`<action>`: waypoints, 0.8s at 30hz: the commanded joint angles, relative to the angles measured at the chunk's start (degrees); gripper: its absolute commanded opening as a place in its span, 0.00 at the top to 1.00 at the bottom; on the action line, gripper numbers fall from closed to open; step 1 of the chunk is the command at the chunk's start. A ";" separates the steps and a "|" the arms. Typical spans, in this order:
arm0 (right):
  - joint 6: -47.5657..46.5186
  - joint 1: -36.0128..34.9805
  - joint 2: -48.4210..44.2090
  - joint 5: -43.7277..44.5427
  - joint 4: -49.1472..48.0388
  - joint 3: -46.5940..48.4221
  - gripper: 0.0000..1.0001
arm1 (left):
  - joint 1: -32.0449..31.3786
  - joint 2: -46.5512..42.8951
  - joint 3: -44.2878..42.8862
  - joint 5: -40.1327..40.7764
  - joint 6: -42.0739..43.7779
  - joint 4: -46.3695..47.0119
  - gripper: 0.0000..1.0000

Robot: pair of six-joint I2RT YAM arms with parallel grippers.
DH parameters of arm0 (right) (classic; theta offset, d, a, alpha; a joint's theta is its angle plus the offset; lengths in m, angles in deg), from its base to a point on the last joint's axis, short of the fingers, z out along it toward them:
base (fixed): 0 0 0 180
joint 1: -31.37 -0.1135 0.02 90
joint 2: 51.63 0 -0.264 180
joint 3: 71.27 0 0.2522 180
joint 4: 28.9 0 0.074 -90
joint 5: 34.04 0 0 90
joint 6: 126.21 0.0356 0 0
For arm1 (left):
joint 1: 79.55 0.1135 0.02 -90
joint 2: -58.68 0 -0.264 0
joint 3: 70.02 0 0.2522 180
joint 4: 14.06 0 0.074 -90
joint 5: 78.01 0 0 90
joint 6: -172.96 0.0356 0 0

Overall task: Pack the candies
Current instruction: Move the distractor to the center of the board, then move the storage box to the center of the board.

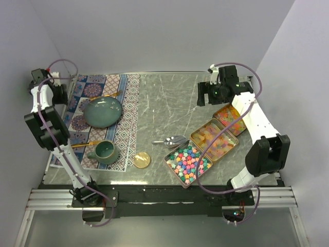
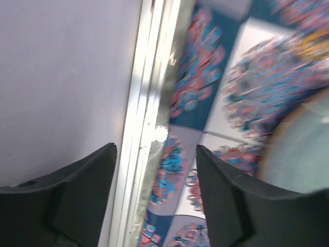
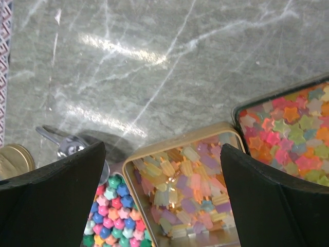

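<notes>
The candies fill three open tins at the right of the table. Opaque pastel star candies point(image 1: 188, 162) are in the nearest tin. Translucent lolly-shaped pieces point(image 1: 214, 139) are in the middle tin. Translucent star gummies point(image 1: 230, 119) are in the far tin. In the right wrist view the pastel stars point(image 3: 114, 216), the lolly pieces point(image 3: 187, 190) and the star gummies point(image 3: 290, 134) lie below my fingers. My right gripper point(image 3: 162, 154) is open and empty, raised above the tins' far side point(image 1: 203, 95). My left gripper point(image 2: 157, 154) is open and empty at the table's far left point(image 1: 61, 92).
A metal scoop point(image 1: 172, 140) lies left of the tins, next to a round gold lid point(image 1: 142, 159). A patterned placemat point(image 1: 126, 98) carries a teal plate point(image 1: 103, 111), a teal mug point(image 1: 105, 152) and a gold utensil. Walls close the left, back and right.
</notes>
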 commanded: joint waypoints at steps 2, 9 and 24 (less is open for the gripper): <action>-3.77 1.88 -5.96 0.44 0.57 -4.28 0.00 | -9.13 -16.38 0.30 -11.44 -0.85 5.18 0.28; -3.32 14.27 -5.35 -8.97 4.35 -5.00 0.00 | -26.19 -26.68 11.72 -25.03 -6.88 3.67 0.26; -26.69 15.60 -16.06 -3.18 8.58 -19.39 0.00 | -59.78 -31.53 34.14 -28.11 -5.93 7.98 0.21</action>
